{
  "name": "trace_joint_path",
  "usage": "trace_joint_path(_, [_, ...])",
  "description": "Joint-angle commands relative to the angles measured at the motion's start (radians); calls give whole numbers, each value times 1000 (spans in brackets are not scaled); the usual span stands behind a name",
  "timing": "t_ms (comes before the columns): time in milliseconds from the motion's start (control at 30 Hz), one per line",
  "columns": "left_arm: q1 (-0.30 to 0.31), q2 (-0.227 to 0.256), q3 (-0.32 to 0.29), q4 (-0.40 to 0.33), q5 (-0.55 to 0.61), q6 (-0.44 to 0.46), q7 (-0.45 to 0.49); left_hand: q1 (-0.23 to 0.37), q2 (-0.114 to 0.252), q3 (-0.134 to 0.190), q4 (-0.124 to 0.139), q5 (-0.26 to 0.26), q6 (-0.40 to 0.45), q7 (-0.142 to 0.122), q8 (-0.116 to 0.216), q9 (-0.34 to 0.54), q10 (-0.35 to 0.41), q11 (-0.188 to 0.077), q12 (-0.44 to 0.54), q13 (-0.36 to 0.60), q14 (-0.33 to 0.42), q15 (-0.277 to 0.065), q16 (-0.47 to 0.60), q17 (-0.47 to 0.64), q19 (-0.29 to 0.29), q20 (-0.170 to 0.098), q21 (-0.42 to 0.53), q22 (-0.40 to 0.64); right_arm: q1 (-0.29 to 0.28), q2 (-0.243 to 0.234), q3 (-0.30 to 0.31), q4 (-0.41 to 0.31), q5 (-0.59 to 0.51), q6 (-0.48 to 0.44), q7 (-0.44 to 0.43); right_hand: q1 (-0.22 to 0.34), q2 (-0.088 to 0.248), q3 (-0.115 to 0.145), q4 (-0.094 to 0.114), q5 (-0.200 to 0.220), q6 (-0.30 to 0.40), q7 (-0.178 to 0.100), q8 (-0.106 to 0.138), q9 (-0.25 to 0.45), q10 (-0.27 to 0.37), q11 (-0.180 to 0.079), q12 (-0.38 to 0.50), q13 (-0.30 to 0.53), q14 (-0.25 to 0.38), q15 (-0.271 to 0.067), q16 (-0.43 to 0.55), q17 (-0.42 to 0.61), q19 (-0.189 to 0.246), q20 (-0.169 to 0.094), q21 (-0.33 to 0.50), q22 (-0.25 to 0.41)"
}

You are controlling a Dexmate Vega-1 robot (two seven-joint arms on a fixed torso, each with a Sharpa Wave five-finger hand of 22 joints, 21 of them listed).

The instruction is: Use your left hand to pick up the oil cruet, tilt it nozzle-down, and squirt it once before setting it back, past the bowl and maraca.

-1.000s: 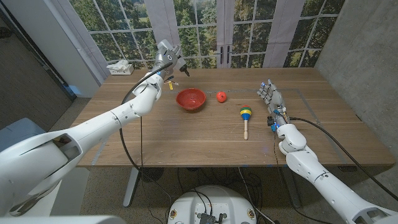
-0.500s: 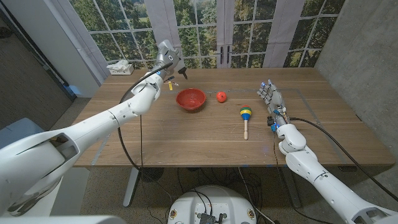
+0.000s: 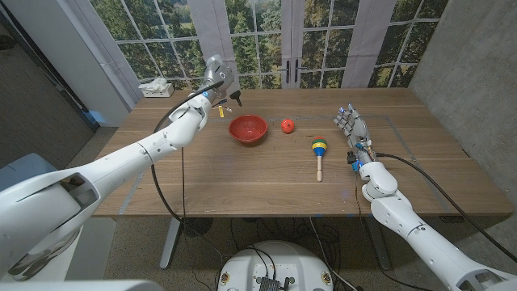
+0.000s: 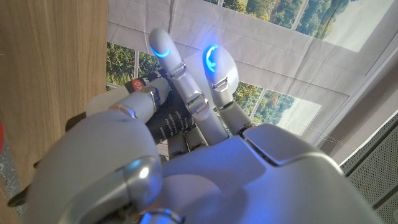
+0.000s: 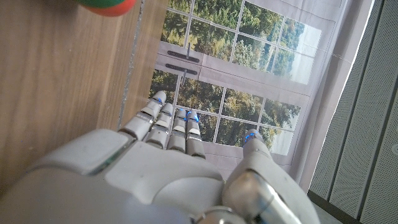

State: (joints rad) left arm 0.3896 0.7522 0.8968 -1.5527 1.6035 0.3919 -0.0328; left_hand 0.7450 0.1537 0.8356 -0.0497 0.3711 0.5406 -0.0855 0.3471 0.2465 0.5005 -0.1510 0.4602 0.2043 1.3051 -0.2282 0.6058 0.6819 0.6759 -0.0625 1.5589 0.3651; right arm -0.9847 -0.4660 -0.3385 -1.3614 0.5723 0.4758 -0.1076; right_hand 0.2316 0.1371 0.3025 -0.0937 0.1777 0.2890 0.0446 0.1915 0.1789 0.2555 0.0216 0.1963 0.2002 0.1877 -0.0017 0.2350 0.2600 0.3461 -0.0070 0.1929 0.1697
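Note:
My left hand is raised over the table's far left part, behind the red bowl. It grips the dark oil cruet, which is tilted so that its black nozzle points down towards the table. In the left wrist view my fingers wrap the cruet's dark labelled body. The maraca, with a green, yellow and red head and a wooden handle, lies right of the bowl. My right hand is at the table's right side, fingers straight and holding nothing; its wrist view catches the maraca head.
A red tomato sits between bowl and maraca. A small yellow object hangs from the wires at my left wrist. A white tissue box stands at the far left corner. Windows run behind the table.
My left hand has shifted slightly left and down with the cruet, and the nozzle has dipped a little lower. The right hand has not moved.

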Motion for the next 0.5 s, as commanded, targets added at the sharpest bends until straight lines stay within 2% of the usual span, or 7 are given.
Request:
trace_joint_path(33, [8,-4,-14,-18,-19,-3,-32,-14,-13,69,83,77,322,-47,115,159,633,-37,149,391,-22,2,76,178,15,-133,-34,85,2,0,1,6,5,3,8,4,-4,2,-9,0,3,6,1,4,4,6,4,1,2,7,1,3,1,2,3,3])
trace_joint_path(67, [8,-7,-13,-20,-11,2,-48,-19,-16,54,83,89,302,-47,143,218,603,-38,195,503,-22,0,99,230,20,-140,-42,93,3,-1,0,6,5,2,10,4,-4,2,-9,0,3,5,1,4,4,7,4,1,2,7,2,3,1,3,3,3])
trace_joint_path(133, [9,-8,-16,-23,-14,4,-55,-30,-14,60,101,107,283,-60,177,288,578,-35,247,626,-42,2,139,321,17,-142,-46,132,4,0,0,8,6,5,12,4,-4,2,-9,0,3,5,1,4,4,6,4,1,3,8,2,3,1,3,3,3])
trace_joint_path(167, [8,-8,-15,-27,-9,4,-73,-38,-15,63,113,121,271,-65,219,360,551,-39,296,748,-43,4,180,413,-3,-142,-39,187,4,-1,0,7,6,2,12,4,-5,2,-9,0,3,5,1,4,4,6,4,1,3,7,2,3,1,3,3,3])
trace_joint_path(367, [7,-15,-18,-34,-1,7,-120,-64,-15,76,156,142,282,-85,307,487,534,-48,313,837,-63,4,250,550,-37,-140,-13,328,5,0,0,11,7,6,16,3,-4,2,-9,0,3,4,1,4,3,6,4,1,2,7,2,3,2,3,3,3])
trace_joint_path(500, [12,-13,-23,-37,-12,4,-97,-72,-21,78,164,146,282,-87,337,531,543,-47,321,859,-73,4,303,563,-36,-140,-17,377,6,1,0,12,9,5,17,3,-5,2,-9,0,4,3,2,4,4,5,4,1,2,8,2,3,2,3,3,3])
